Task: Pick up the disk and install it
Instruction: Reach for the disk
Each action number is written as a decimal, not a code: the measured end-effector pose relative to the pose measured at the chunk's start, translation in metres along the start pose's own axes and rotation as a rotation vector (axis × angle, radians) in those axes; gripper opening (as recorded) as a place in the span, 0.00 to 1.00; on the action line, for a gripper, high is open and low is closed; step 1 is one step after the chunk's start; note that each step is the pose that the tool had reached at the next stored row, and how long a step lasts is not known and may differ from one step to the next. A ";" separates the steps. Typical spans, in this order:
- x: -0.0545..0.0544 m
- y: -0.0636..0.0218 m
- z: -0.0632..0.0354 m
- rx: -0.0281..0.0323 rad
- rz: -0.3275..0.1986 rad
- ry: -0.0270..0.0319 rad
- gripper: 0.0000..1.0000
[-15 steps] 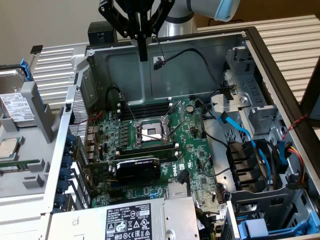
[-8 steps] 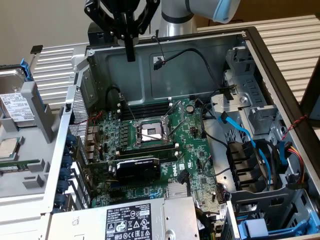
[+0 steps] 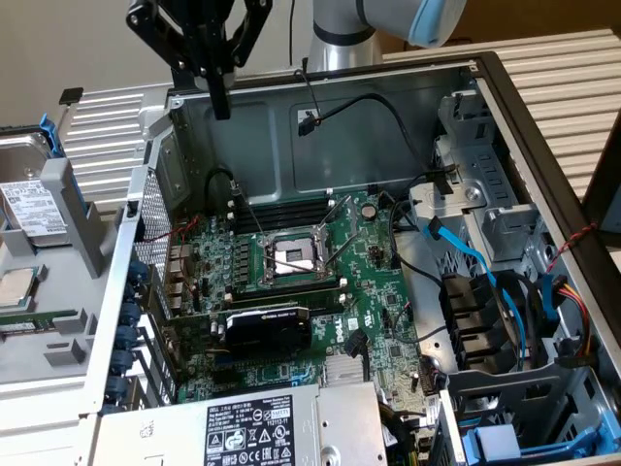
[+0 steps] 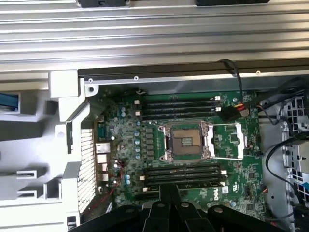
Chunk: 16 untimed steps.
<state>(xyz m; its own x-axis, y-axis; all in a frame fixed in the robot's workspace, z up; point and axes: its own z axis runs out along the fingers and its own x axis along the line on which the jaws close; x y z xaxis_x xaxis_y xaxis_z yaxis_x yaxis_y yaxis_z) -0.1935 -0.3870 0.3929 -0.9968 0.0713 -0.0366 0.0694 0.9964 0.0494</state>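
Note:
The disk (image 3: 27, 199), a silver drive with a white label in a blue carrier frame, stands propped in a grey holder (image 3: 68, 209) at the exterior view's far left, outside the computer case. A blue strip of its carrier (image 4: 8, 102) peeks in at the edge of the wrist view. My gripper (image 3: 221, 105) hangs high over the case's rear wall, to the right of the disk and well apart from it. Its black fingers (image 4: 169, 195) are shut together with nothing between them, above the motherboard.
The open case (image 3: 320, 97) holds a green motherboard (image 3: 374, 291) with an open CPU socket (image 3: 291, 255), a black card (image 3: 269, 328) and a labelled grey power-supply box (image 3: 252, 427). Drive bays with blue cables (image 3: 495, 291) fill its right side. A small square chip (image 3: 15, 286) lies below the disk.

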 end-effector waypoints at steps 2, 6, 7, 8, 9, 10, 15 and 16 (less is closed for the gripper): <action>0.005 0.0045 0.0000 0.0010 0.000 0.0012 0.11; 0.017 0.0121 -0.0001 0.0047 0.000 0.0013 0.11; 0.021 0.0133 -0.0002 0.0057 0.000 0.0012 0.11; 0.026 0.0140 -0.0004 0.0064 0.000 0.0012 0.11; 0.030 0.0143 -0.0005 0.0067 0.000 0.0012 0.11; 0.035 0.0144 -0.0007 0.0068 0.000 0.0012 0.11; 0.057 0.0135 -0.0015 0.0068 0.000 0.0023 0.11; 0.061 0.0134 -0.0017 0.0071 0.000 0.0053 0.11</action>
<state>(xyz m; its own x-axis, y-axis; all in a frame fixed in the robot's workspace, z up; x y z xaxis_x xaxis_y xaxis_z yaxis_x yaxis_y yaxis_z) -0.2539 -0.3694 0.3931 -0.9970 0.0710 -0.0314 0.0697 0.9967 0.0424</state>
